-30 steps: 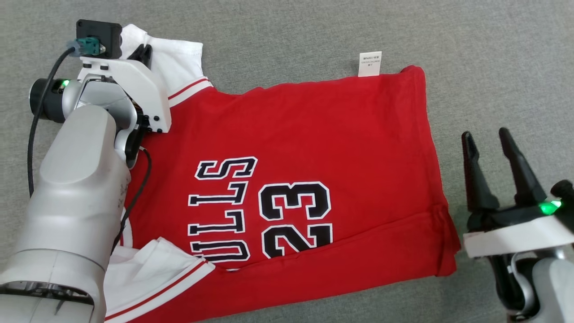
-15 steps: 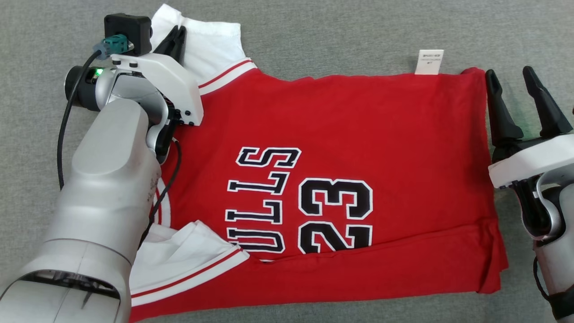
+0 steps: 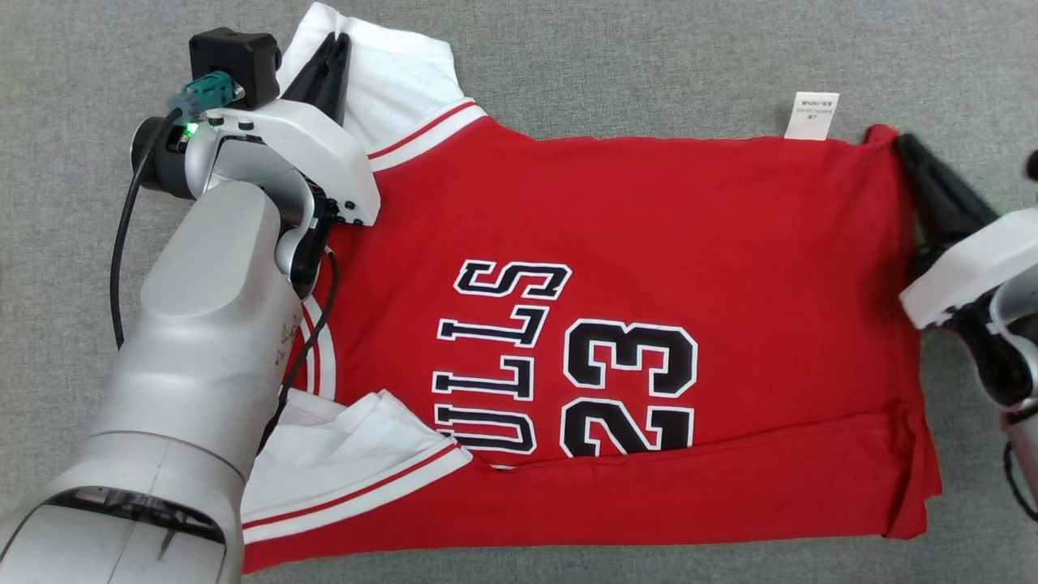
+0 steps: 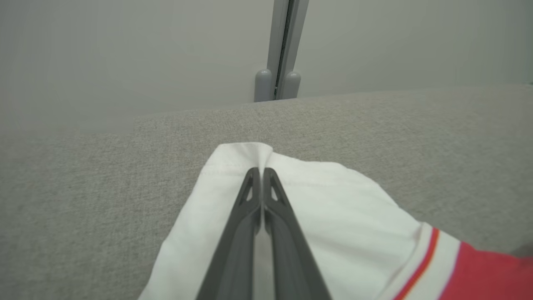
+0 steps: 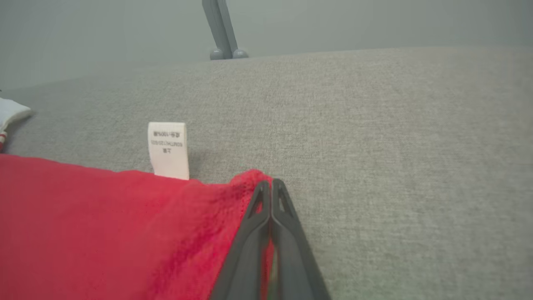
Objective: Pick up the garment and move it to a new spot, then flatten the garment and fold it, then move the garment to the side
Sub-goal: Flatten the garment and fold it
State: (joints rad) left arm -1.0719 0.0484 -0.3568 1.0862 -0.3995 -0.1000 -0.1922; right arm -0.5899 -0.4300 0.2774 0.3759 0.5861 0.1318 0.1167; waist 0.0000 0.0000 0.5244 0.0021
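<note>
Silver forearm (image 3: 203,324), dark-fingered left gripper (image 3: 336,47)

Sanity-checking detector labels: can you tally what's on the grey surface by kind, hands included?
jersey: 1
care tag: 1
hands: 2 (left hand, right hand, both shut on the jersey)
total: 4

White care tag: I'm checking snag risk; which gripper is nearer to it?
Right. The right gripper pinches the red hem corner just beside the care tag; the left gripper grips the white sleeve at the garment's opposite end.
</note>
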